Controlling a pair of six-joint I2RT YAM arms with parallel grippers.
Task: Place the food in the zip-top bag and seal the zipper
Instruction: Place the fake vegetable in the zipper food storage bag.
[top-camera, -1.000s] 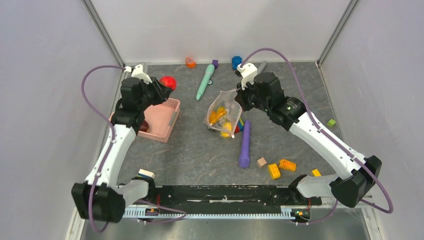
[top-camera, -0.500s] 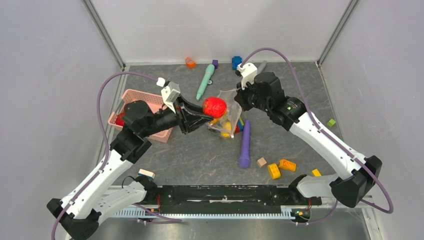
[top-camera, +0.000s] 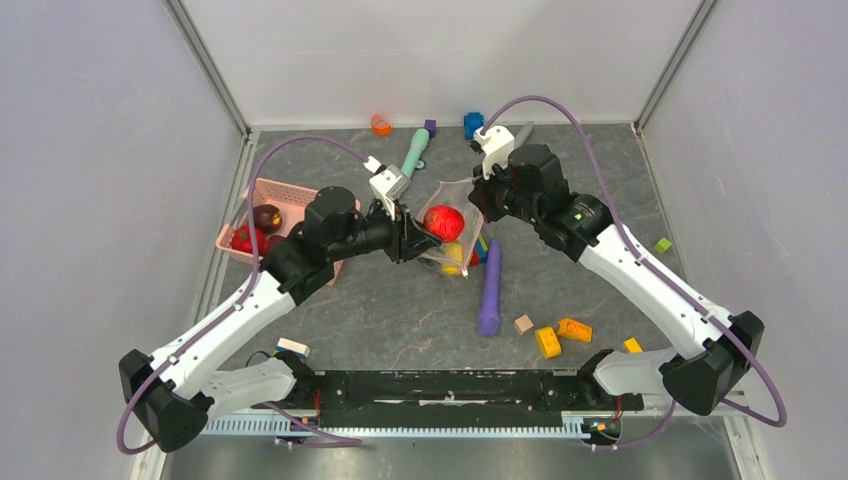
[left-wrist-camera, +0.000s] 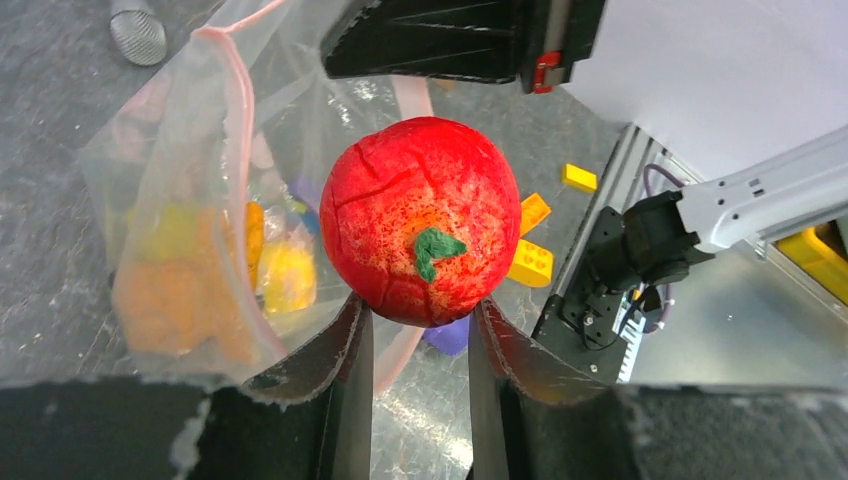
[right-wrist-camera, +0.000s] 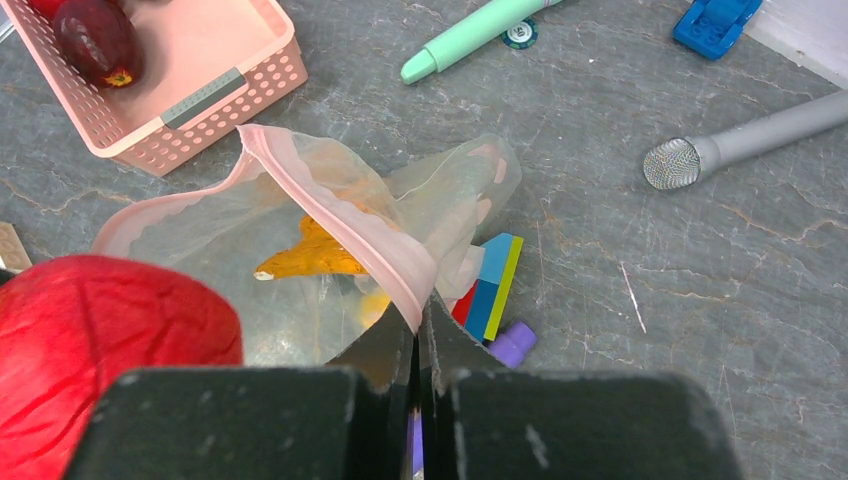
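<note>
Our left claw (left-wrist-camera: 418, 330), half open, grips red fruit (left-wrist-camera: 420, 220) at bag (left-wrist-camera: 180, 230) mouth; right claw (right-wrist-camera: 420, 325) clamps zipper (right-wrist-camera: 345, 225); floppy mouth may deflect fruit

Pink slatted plastic basket (top-camera: 283, 187) at the left of the grey marbled table top (top-camera: 400, 310). Along the back edge, left to right: small orange piece (top-camera: 381, 125), tiny purple cube (top-camera: 430, 127), blue toy block (top-camera: 473, 124), grey microphone-shaped stick (right-wrist-camera: 750, 140). Mint-teal marker-like stick (top-camera: 417, 150) lying slantwise just below the cube. Long purple stick (top-camera: 490, 288) near centre, angular multicoloured block (right-wrist-camera: 493, 272) just beside its far tip. Front right: tan cube (top-camera: 523, 324), yellow block (top-camera: 548, 342), orange-yellow studded brick (top-camera: 575, 329), smaller yellow block (top-camera: 632, 345). Small green cube (top-camera: 663, 245) well apart, far right.
</note>
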